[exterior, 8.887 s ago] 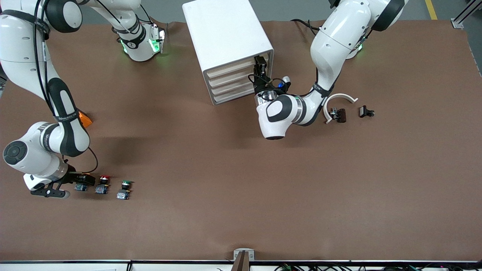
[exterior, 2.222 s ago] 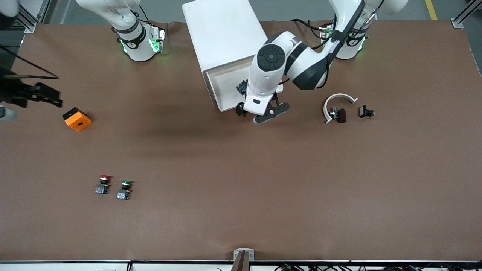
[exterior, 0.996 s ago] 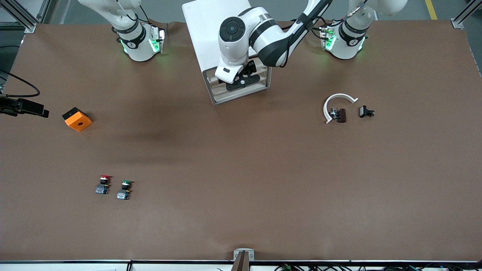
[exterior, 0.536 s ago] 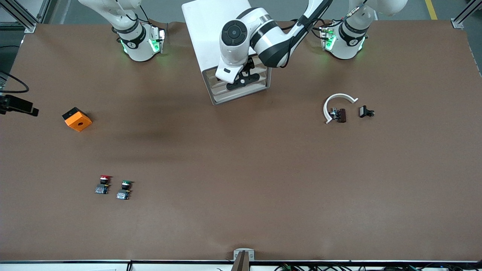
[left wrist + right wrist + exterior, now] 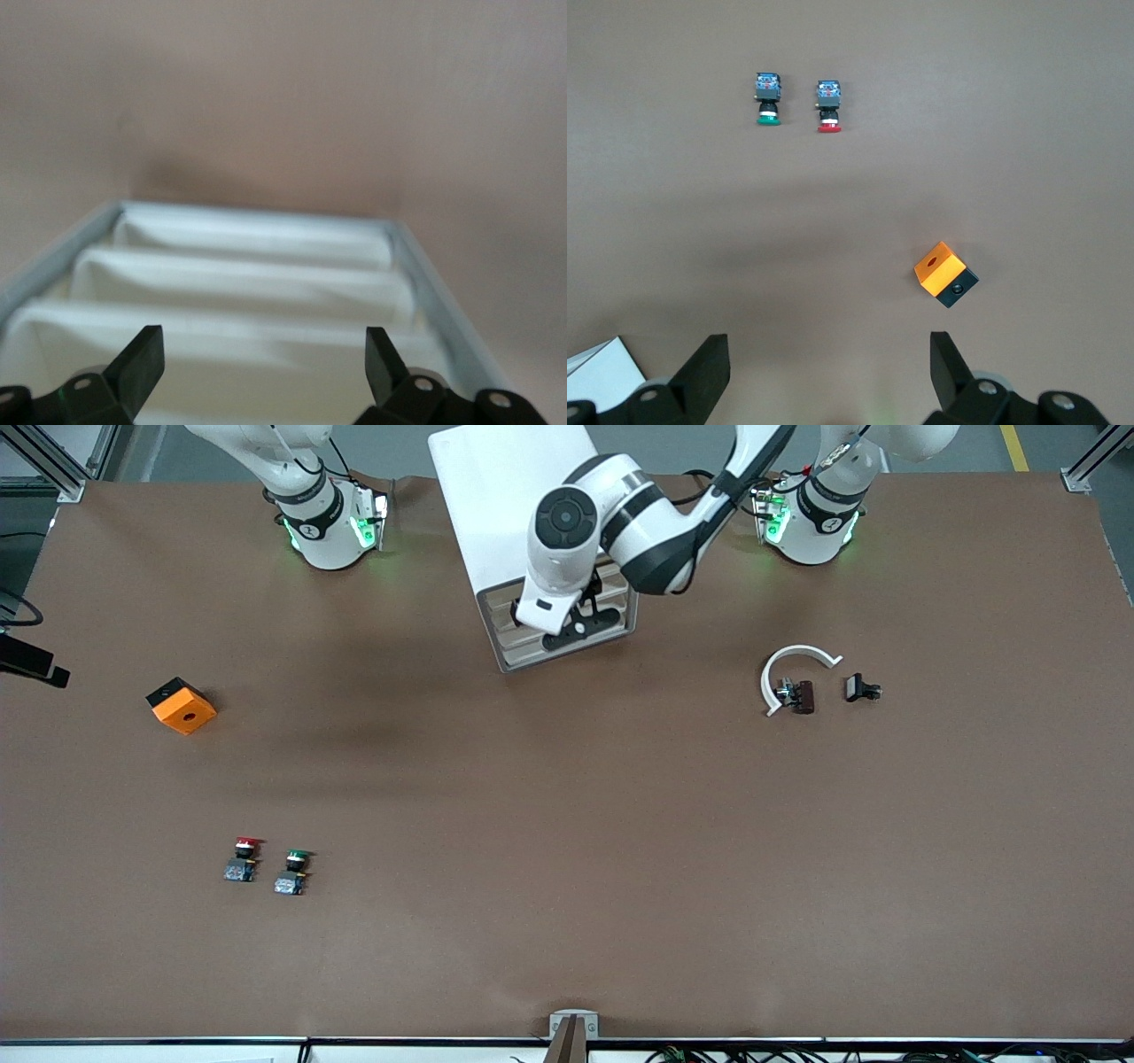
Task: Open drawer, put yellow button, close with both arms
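The white cabinet [image 5: 523,505] stands between the arm bases. All its cream drawers are pushed in, the top drawer [image 5: 507,607] among them. My left gripper [image 5: 580,627] hangs open and empty just in front of the drawer fronts. In the left wrist view the left gripper [image 5: 264,363] is spread over those fronts [image 5: 248,283]. The yellow button is hidden. My right gripper [image 5: 828,363] is open and empty, high over the right arm's end of the table. Only a black part of it [image 5: 34,664] shows at the front view's edge.
A red-capped button [image 5: 241,859] and a green-capped button [image 5: 293,871] stand side by side nearer the front camera, with an orange block [image 5: 181,705] farther back. All show in the right wrist view: red [image 5: 828,104], green [image 5: 768,99], block [image 5: 945,274]. A white arc [image 5: 797,660] and black clip [image 5: 861,688] lie toward the left arm's end.
The top drawer, already shut a moment ago, is still shut. My left gripper has eased slightly away from the drawer fronts. My right arm has drawn farther out of the front view.
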Controlling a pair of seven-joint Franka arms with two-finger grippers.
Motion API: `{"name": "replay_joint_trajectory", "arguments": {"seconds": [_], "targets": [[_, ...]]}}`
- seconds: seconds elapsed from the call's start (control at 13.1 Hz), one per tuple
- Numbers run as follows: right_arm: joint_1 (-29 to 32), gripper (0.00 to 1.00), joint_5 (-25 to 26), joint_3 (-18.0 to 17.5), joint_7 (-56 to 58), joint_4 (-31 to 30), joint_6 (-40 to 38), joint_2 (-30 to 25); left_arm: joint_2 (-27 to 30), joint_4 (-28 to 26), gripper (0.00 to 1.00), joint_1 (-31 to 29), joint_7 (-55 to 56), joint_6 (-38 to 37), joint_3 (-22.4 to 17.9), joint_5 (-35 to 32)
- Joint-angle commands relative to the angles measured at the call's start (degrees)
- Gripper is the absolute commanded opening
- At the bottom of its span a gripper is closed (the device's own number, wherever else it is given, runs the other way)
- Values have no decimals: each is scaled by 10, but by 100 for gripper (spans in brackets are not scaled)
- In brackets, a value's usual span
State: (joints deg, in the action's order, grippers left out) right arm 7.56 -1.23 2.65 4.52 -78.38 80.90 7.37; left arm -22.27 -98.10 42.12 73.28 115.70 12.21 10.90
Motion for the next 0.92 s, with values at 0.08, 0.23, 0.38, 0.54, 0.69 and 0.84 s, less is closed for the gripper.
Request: {"name": "replay_joint_trajectory", "arguments": {"seconds": [0.08,0.23,0.38,0.54,0.69,0.84], "targets": [[4,100,0,-2,4,-18,-7,-26,6,31,100,-80,-8,-6,5,-54],[4,100,0,-2,3,-21,-16,-37,23,30,100,-121,-40,-6,5,-58],[-2,100,0,-5,4,-22,-17,-49,48,14,100,-163,-98,-7,7,-58],[-16,100,-4,-5,3,-22,-17,-59,73,-4,100,-197,-159,-7,6,-58],[-37,100,-2,-4,1,-22,-17,-66,108,-39,100,-237,-260,-8,8,-69],[-37,100,0,-2,0,-42,-20,-82,163,-83,100,-268,-346,-20,6,-71]]}}
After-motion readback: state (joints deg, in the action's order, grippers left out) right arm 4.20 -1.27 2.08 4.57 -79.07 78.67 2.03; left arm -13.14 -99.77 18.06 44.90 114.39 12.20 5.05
